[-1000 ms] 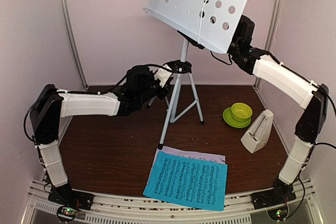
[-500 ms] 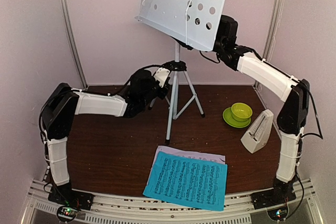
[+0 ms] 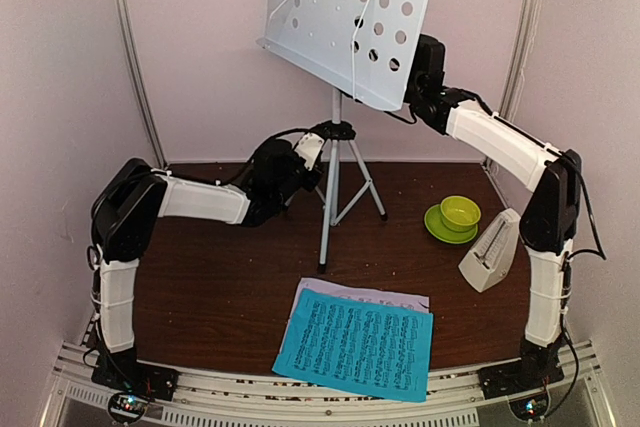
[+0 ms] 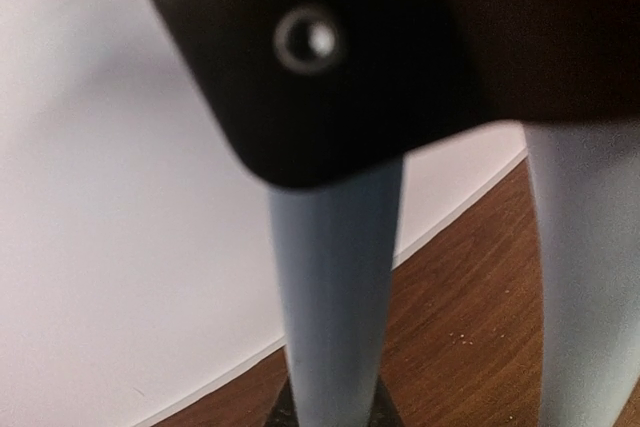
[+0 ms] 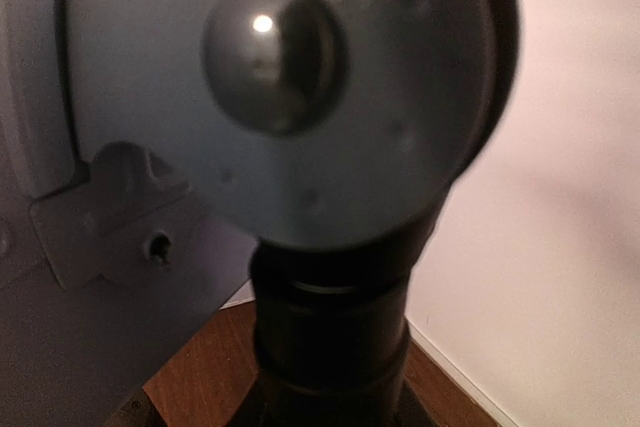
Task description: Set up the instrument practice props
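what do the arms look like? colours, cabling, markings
Left arm and right arm match: white link shells, black joints and wrist housings, thin black cables looping alongside. No markings visible; small green and red lights at the bases.

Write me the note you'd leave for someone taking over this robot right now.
Left tool: closed on the music stand at its tripod hub, as far as the top view shows.
Right tool: behind the perforated desk, at its tilt joint; grip hidden.
Stand: upright at the back, desk tilted.
Cyan sheet: flat at the near edge, lying on the lilac sheet.
Metronome: sits on the right.
Done: stand erected.
Left: probably sheets onto the desk and metronome placed.
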